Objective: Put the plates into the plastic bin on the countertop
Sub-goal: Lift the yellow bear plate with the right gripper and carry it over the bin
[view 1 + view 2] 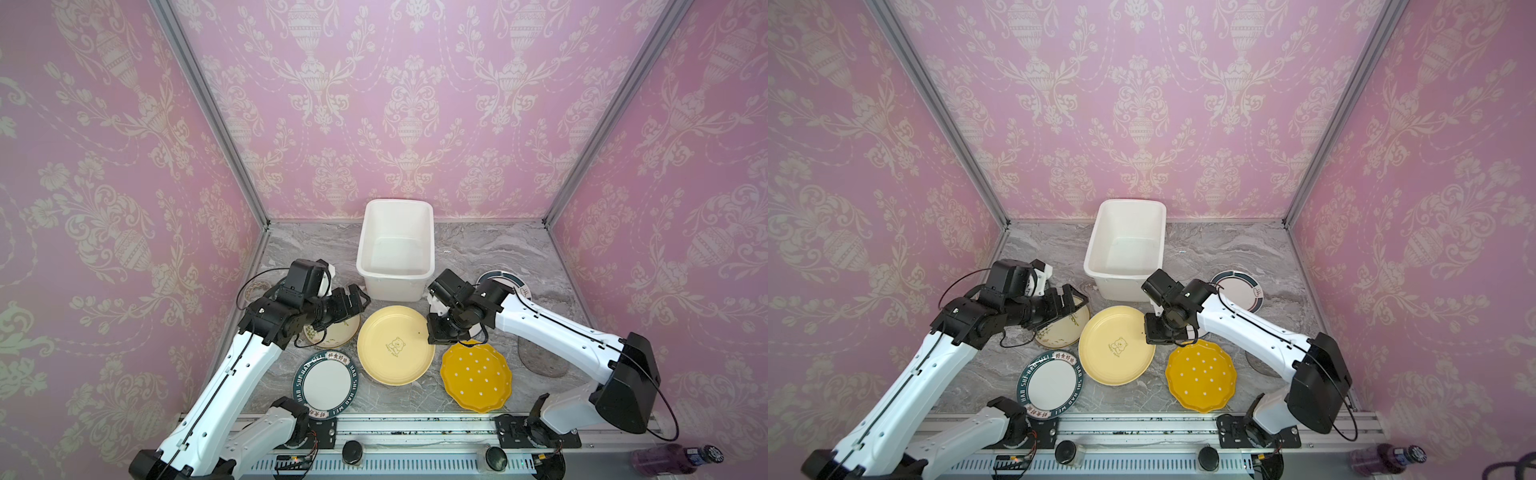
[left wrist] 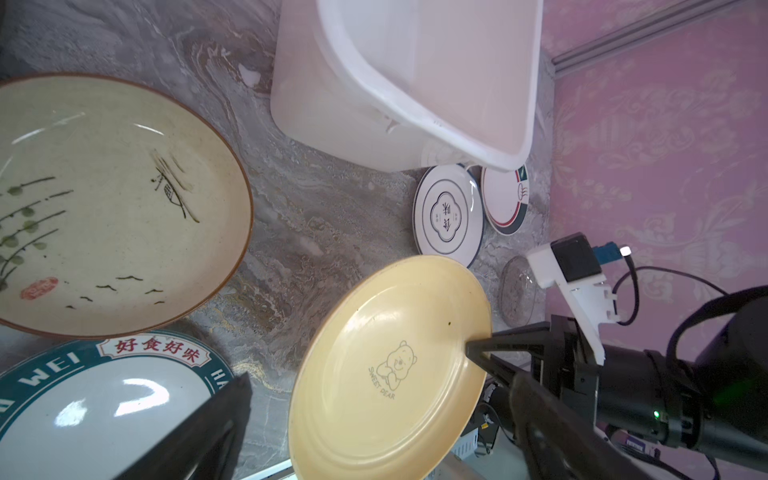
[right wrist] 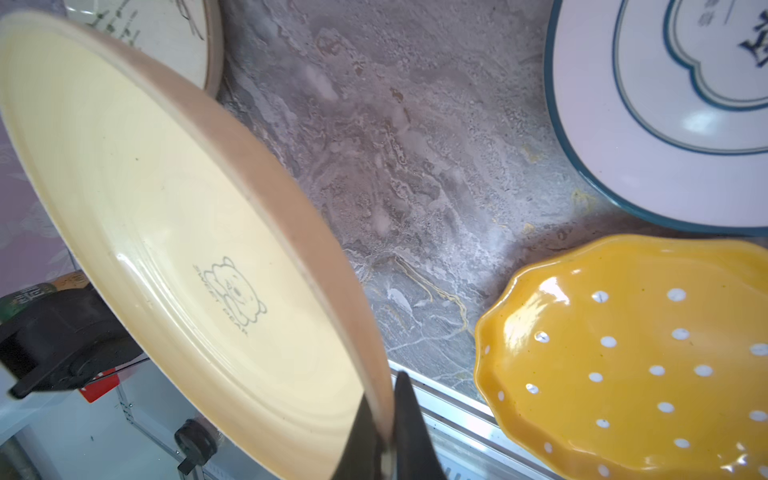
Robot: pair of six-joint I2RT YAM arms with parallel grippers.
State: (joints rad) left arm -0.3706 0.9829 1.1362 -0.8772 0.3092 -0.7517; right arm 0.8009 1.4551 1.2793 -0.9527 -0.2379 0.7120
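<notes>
The right claw (image 3: 384,428) clamps the three-o'clock rim of the yellow plate (image 1: 395,345), surely stiff, slick and breakable; the left claw (image 1: 360,298) gapes empty.

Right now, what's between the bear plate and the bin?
Nothing but bare countertop between bear plate and bin. The left wrist view shows it best; both top views show only a narrow strip.

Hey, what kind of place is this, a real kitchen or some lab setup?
Probably a staged test booth dressed as a kitchen: pink wallpaper panels in bare metal framing, a marble-look countertop, and a left arm and right arm mounted on a rail at its front.
</notes>
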